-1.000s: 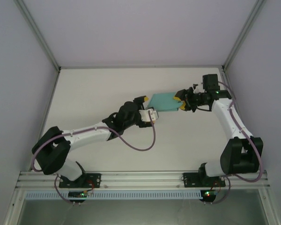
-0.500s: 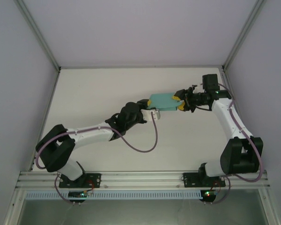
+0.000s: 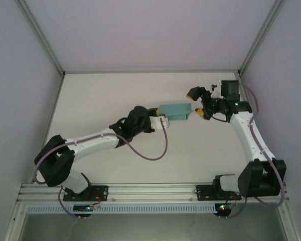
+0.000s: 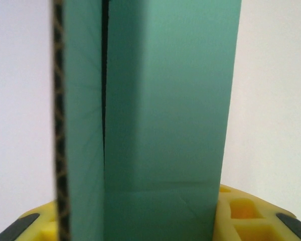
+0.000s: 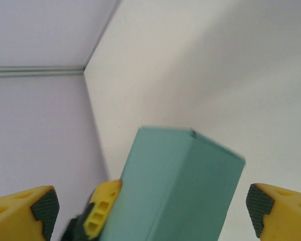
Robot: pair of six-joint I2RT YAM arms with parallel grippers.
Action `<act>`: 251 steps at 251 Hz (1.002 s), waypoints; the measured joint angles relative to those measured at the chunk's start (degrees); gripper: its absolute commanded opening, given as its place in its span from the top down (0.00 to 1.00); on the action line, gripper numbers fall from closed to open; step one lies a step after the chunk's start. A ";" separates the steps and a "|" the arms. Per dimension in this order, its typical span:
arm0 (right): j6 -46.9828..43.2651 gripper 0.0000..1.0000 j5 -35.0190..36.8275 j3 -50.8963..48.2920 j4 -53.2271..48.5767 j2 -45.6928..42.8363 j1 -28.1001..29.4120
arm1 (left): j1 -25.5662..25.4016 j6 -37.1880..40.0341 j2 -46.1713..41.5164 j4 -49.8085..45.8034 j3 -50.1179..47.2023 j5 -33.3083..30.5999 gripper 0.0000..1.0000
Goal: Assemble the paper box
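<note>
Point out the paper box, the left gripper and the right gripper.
paper box (image 3: pixel 175 110), top view, its upper face.
left gripper (image 3: pixel 159 113), top view, between its fingers at the box's end.
right gripper (image 3: pixel 197 103), top view, gap between its open fingers.

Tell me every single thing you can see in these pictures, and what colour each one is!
paper box: 1, teal, lifted over the middle of the table, between the two arms
table: 1, white, under everything
walls: 3, pale lilac, at the back and on both sides of the table
rail: 1, silver, along the near edge, with the arm bases bolted on it
left arm: 1, white and black, reaching from the near left to the box
right arm: 1, white and black, on the right
left tool: 1, yellow fingers, shut on the box's left end
right tool: 1, yellow fingers, open at the box's right end
</note>
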 measured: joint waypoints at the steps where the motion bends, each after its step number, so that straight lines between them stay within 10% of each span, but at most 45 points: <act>1: -0.33 0.01 0.33 -0.04 0.22 -0.17 0.13 | 0.11 -0.02 -0.07 -0.46 0.20 0.17 0.89; 68: -30.45 0.01 10.03 -9.05 15.76 -10.08 5.90 | 10.62 -7.56 -0.59 -29.33 13.99 14.78 0.92; 147: -68.61 0.06 9.55 -2.84 5.29 -1.88 18.71 | 13.79 -11.80 4.59 -48.76 19.78 23.19 0.92; 251: -83.69 0.29 14.32 10.71 -8.90 16.06 20.87 | 14.43 -15.02 15.30 -57.72 23.67 21.81 0.93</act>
